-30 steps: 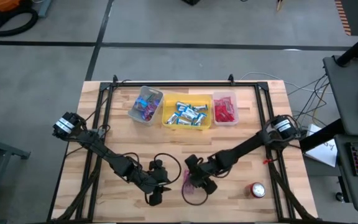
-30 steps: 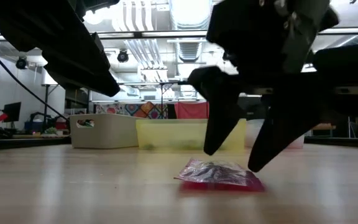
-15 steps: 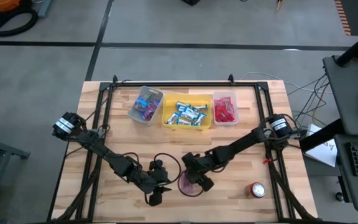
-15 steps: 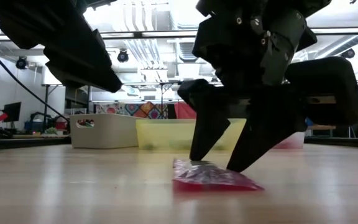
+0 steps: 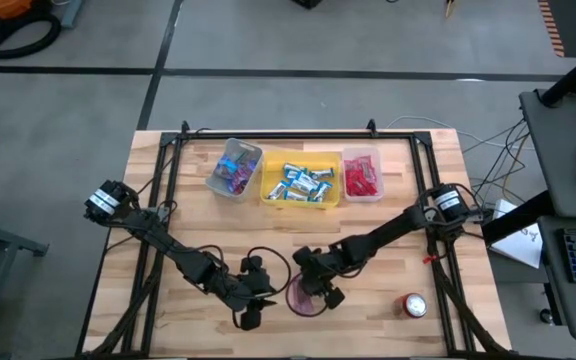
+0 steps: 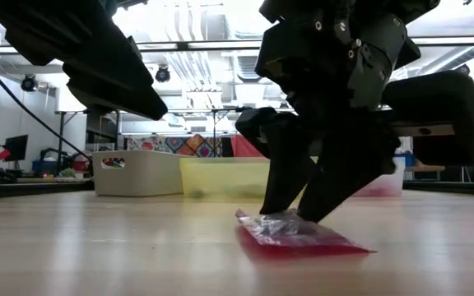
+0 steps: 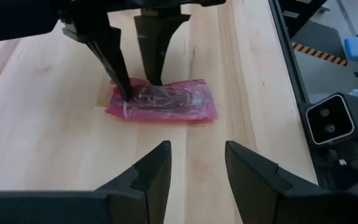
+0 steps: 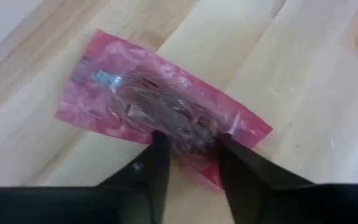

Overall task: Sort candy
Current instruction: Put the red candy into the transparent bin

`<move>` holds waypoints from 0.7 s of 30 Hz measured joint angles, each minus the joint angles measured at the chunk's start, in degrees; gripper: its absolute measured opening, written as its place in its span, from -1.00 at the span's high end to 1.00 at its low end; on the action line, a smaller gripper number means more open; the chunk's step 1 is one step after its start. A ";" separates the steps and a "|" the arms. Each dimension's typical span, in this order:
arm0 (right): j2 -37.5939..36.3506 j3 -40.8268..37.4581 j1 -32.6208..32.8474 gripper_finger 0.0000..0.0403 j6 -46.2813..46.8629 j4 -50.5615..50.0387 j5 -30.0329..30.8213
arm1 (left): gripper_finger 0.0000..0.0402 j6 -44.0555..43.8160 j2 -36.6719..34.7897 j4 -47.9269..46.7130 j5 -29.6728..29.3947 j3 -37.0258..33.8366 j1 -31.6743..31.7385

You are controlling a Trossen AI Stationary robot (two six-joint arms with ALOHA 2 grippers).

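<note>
on your pale wooden worktop [image 5: 388, 230], the flat, crinkly pink-red candy wrapper [image 7: 161, 100] lies near the front edge. your right claw [image 8: 188, 144] pinches its soft middle. it looks light and slippery, so grip the bulge. the left claw [image 7: 196, 163] waits open beside it.

Four views of one wooden table [image 5: 388, 225]. The high view looks straight down from well above, taking in the whole table, both arms and the floor around. The low view sits at table-top height, facing level across into the room, very near a pink bag [image 6: 299, 238]. Each wrist view looks forward past its own arm's fingers, close to the table. All four share that pink bag.
</note>
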 joint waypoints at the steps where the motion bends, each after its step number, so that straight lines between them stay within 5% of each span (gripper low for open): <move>1: 0.00 0.00 0.00 0.44 -0.12 0.01 -0.04 | 0.33 -0.01 0.00 0.00 -0.25 0.00 0.00; 8: -0.02 0.00 -0.11 0.92 -2.73 0.14 -2.10 | 0.33 -2.21 0.00 0.22 -0.37 -0.02 0.00; 21: -5.88 -0.52 0.04 0.95 -1.92 -2.34 -2.91 | 0.33 -5.86 0.00 0.31 -2.63 -0.02 -0.06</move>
